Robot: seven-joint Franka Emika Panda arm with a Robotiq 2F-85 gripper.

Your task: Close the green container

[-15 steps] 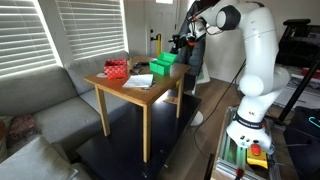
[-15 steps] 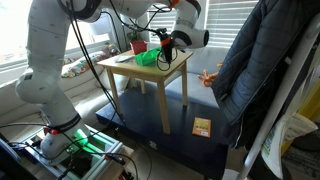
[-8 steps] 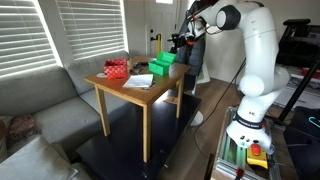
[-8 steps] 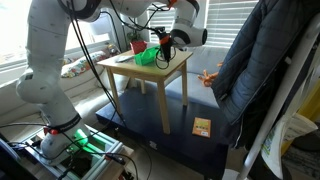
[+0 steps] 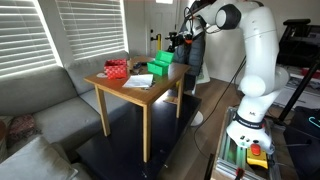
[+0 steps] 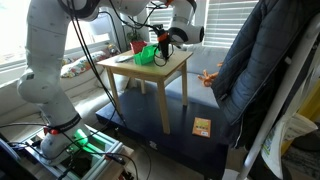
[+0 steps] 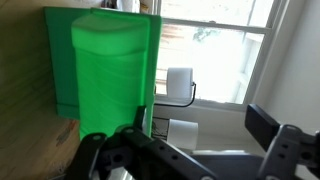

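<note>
Slightly higher than a second ago, the gripper hangs above one end of the wooden table, and the green container beneath it looks a touch taller than it did. In an exterior view the container sits on the table's end nearest the white robot arm. A red box stands at the table's opposite end, and a white sheet of paper lies on the tabletop between them. A grey sofa runs beside the table under slatted blinds (a living room, by the look of it). In an exterior view the gripper is just over the container on the table. A dark jacket hangs beside the table, and a small orange packet lies on the floor near its legs, its print too small to read. In the wrist view the container stands over the table's wood beside a bright window. The gripper has its fingers apart, with nothing pressed between them.
</note>
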